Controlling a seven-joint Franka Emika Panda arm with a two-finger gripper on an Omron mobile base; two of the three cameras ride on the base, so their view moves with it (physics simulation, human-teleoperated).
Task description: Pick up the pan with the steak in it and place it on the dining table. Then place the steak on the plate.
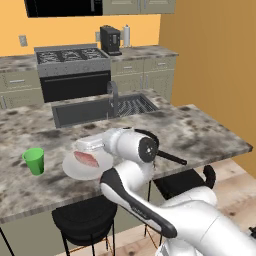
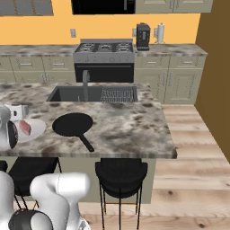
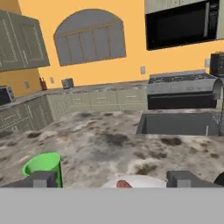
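Jaws spread wide over plate [image 3: 140, 180], steak [image 3: 124, 184] mostly cut off.

You see a pinkish-red steak [image 1: 86, 159] with paler edges on a white plate [image 1: 75, 171], a black pan [image 2: 72, 124], a bright green cup [image 1: 34, 161], mottled grey-brown granite on the dining table [image 2: 130, 126], black stools [image 2: 121, 173] and orange walls [image 3: 131, 57].

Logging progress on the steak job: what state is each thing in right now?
pan: empty, upright on the dining table
steak: lying flat on the plate
plate: on the dining table, holding the steak
green cup: upright, left of the plate
pincer: open, holding nothing, above the plate
sink: wire dish rack in its right side
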